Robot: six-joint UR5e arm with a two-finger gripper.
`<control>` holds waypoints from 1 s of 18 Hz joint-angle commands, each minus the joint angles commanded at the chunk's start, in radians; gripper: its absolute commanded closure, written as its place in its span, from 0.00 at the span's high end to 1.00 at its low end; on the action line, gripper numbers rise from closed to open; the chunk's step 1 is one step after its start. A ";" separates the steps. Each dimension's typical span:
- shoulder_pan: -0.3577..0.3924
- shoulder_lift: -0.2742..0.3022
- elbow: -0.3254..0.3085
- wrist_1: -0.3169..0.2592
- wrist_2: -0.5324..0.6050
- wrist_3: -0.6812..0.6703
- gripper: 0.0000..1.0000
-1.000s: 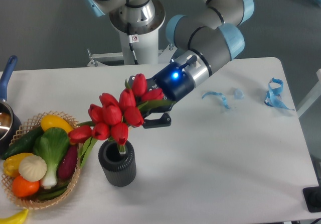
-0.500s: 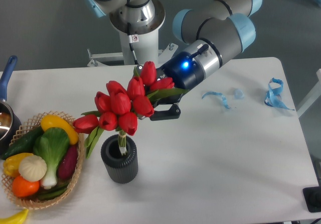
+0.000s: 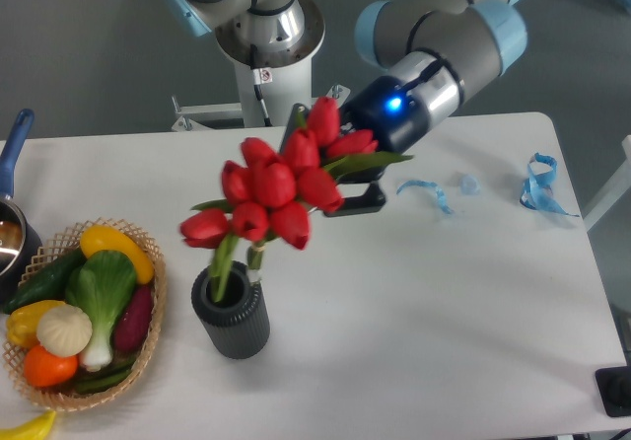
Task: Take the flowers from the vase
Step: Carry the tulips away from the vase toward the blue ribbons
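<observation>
The flowers [image 3: 277, 192], a bunch of red tulips with green leaves, hang in the air above and to the right of the vase. Their stem ends are just clear of the vase's mouth. The vase [image 3: 231, 313] is a short dark ribbed cylinder standing upright on the white table. My gripper [image 3: 345, 182] comes in from the upper right and is shut on the flowers near the blooms; the tulips hide most of its fingers, and one dark finger [image 3: 357, 203] shows below the bunch.
A wicker basket [image 3: 150, 339] of mixed vegetables sits at the left front, close to the vase. A pot with a blue handle [image 3: 12, 154] is at the left edge. Blue ribbon scraps [image 3: 538, 185] lie at the right back. The robot base [image 3: 268, 45] stands behind.
The gripper has risen and moved right with the flowers. The bunch has lifted all the way out of the vase, and the vase has stayed in place.
</observation>
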 joint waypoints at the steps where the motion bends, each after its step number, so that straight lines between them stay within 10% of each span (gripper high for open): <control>1: 0.015 0.002 0.011 0.003 0.060 0.000 0.00; 13: 0.019 0.008 0.002 -0.027 0.912 0.152 0.00; 18: -0.003 0.003 0.018 -0.073 1.072 0.146 0.00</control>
